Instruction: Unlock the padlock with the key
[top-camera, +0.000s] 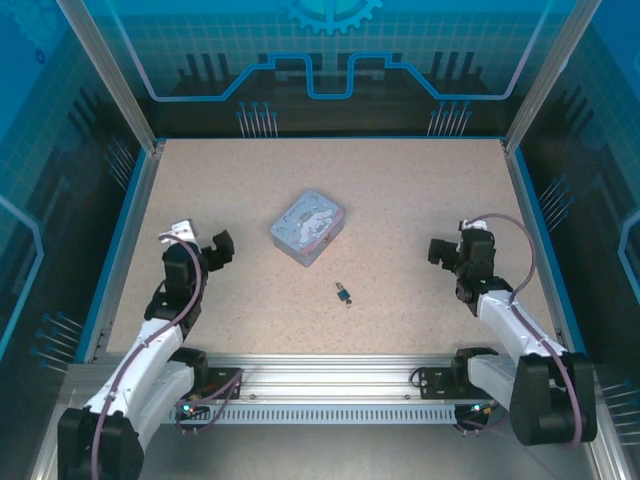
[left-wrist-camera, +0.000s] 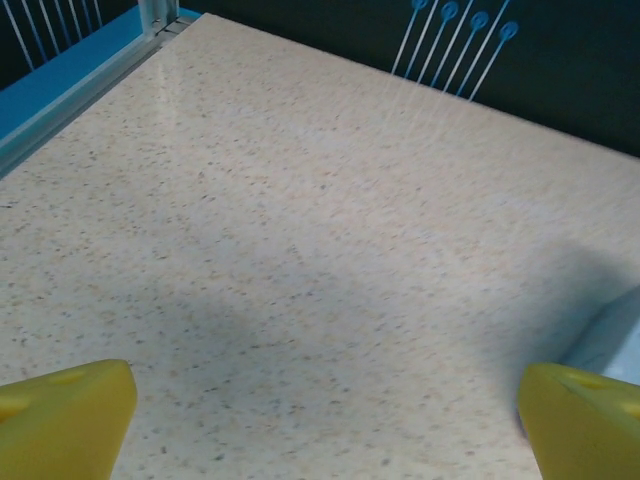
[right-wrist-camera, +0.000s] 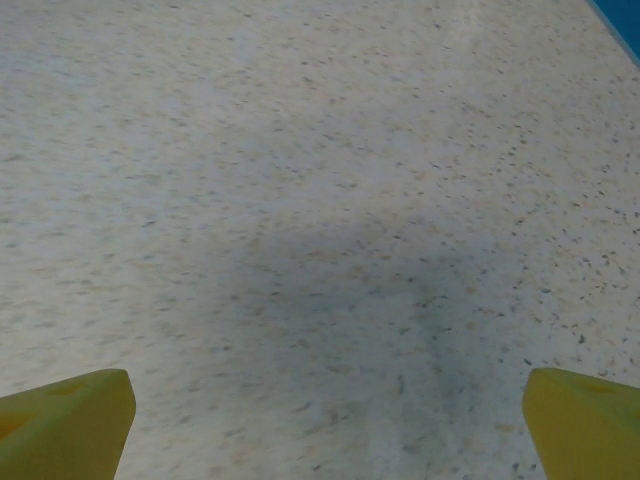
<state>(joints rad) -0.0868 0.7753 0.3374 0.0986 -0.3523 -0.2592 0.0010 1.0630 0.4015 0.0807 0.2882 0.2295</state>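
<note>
- Left claw (top-camera: 213, 251): you see it at the table's (top-camera: 420, 190) left side. Its fingers (left-wrist-camera: 62, 418) are spread wide with nothing between them, and bare tabletop lies below.
- Right claw (top-camera: 445, 250): this one is at the right side, with its fingers (right-wrist-camera: 60, 420) likewise wide apart and empty.
- Padlock (top-camera: 344, 291): look on the table between the two claws, well apart from both. It lies near the tin (top-camera: 310, 227), on the side toward the arm bases.
- Key (top-camera: 349, 300): this is probably the dark sliver touching the padlock, but it is too small for you to tell for certain.
</note>
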